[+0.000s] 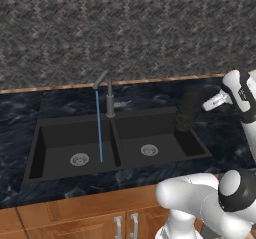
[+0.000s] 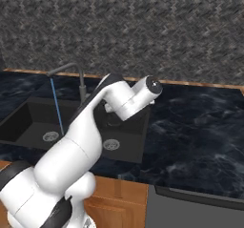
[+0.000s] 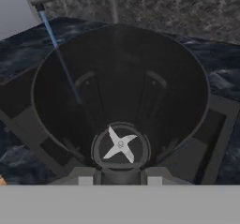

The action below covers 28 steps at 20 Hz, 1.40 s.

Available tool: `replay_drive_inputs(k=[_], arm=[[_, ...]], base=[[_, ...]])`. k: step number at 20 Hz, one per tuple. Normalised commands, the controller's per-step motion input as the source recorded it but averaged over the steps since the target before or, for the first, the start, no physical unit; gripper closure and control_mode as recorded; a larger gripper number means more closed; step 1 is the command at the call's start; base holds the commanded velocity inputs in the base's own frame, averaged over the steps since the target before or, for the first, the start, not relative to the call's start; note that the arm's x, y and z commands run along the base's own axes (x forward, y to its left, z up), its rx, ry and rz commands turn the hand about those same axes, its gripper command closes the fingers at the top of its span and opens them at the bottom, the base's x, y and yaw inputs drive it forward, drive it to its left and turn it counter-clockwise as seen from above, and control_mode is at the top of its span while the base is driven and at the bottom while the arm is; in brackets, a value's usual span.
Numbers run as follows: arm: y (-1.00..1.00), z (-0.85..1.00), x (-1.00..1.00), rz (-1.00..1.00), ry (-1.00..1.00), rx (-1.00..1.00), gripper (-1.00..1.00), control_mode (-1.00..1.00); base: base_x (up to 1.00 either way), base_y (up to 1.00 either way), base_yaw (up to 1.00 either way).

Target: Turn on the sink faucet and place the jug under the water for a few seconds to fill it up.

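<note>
Already the faucet (image 1: 108, 95) was running, its thin blue stream (image 1: 99, 128) dropping into the left basin of the matte black sink (image 1: 60, 138), so the filling step was judged in hand. The jug (image 3: 120, 101), a dark translucent blender-style vessel with a silver blade at its base, was grasped by the gripper (image 3: 120, 174), directly ahead of the jaws over the right basin's far corner. Next, it would need carrying sideways until its open mouth sat under the stream.

Black marble counter (image 1: 20, 113), black double sink (image 1: 75, 128) set in it
</note>
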Motion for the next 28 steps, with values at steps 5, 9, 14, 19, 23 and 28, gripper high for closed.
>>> replay_drive_inputs(k=[5, 9, 14, 19, 23, 28], arm=[[0.53, 0.00, 0.02, 0.44, 0.02, 0.00, 1.00, -1.00], [0.66, 0.00, 0.00, 0.31, 0.00, 0.00, 1.00, -1.00], [0.43, -0.01, 0.12, 0.13, -0.04, 0.04, 1.00, -1.00], [0.57, -0.14, 0.04, 0.09, -0.12, 0.00, 1.00, -1.00], [0.61, -0.20, 0.07, 0.02, -0.19, 0.00, 1.00, -1.00], [0.57, -0.08, 0.36, -0.07, -0.14, 0.00, 1.00, -1.00]], base=[[0.00, 0.00, 0.00], [0.00, 0.00, 0.00], [0.00, 0.00, 0.00], [0.00, 0.00, 0.00], [0.00, 0.00, 0.00], [0.00, 0.00, 0.00]])
